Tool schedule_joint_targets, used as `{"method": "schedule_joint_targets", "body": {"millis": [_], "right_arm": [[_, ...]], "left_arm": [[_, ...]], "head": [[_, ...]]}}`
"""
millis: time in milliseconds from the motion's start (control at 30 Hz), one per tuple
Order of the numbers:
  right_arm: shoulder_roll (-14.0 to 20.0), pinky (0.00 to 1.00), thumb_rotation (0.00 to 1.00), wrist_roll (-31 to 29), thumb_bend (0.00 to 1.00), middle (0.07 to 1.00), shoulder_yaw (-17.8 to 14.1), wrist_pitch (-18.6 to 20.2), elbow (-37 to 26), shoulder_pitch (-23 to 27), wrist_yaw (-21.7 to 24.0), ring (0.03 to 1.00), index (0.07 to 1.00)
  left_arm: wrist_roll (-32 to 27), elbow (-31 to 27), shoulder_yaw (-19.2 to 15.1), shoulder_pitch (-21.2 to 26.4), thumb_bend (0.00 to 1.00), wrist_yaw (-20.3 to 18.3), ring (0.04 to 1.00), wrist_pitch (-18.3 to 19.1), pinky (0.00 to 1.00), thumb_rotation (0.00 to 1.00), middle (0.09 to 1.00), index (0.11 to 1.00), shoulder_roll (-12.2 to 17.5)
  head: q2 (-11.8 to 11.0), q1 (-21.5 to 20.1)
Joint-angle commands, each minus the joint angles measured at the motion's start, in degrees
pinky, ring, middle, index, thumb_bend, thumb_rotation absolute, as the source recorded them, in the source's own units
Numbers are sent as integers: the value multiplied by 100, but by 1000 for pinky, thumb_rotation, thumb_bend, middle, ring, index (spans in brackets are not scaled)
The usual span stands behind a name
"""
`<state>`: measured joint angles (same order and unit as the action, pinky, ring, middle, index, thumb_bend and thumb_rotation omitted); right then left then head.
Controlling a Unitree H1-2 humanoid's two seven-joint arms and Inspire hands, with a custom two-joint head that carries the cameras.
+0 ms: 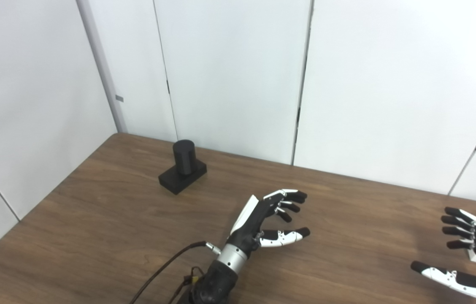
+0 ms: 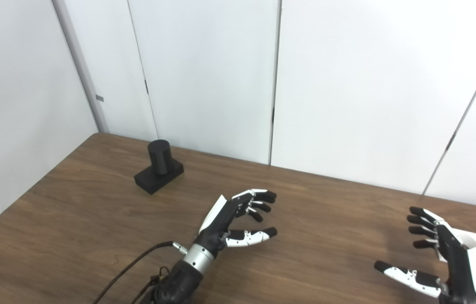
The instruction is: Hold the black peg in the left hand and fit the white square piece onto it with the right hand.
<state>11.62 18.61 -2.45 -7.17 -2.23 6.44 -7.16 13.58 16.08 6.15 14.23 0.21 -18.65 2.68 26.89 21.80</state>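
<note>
The black peg (image 1: 183, 158), a round post on an oblong black base, stands at the far left of the wooden table (image 1: 94, 228). My left hand (image 1: 269, 215) hovers over the middle of the table, open and holding nothing, well to the right of and nearer than the peg. My right hand (image 2: 442, 253) is open at the table's right side. The white square piece (image 2: 472, 247) lies just behind that hand and is largely hidden by it; I cannot tell whether the hand touches it.
White wall panels (image 1: 238, 76) close off the table at the back and left. A black cable (image 1: 162, 270) trails from my left wrist toward the near edge.
</note>
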Motion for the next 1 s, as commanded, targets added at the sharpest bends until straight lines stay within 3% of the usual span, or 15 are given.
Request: {"method": "schedule_joint_targets", "body": {"millis": [0,167,467,967], "right_arm": [[17,555,0,7,573,729,-39,-11,-245,161,-20,684,756],[4,545,0,-8,573,725,-35,0,-297,145,-8,676,752],[19,542,0,-26,574,720,-49,-69,-244,160,2,670,742],[31,534,0,-47,575,719,-70,51,-350,154,64,666,740]], "left_arm": [[10,-167,-24,217,672,105,688,-163,552,68,764,727,-3],[255,-528,-95,249,748,191,674,-74,541,57,726,672,195],[590,-1090,-308,370,750,264,711,425,555,2,729,643,513],[781,-1575,-717,598,754,341,779,1163,659,27,773,713,985]], "head": [[9,6],[5,-24],[7,24],[-6,93]]}}
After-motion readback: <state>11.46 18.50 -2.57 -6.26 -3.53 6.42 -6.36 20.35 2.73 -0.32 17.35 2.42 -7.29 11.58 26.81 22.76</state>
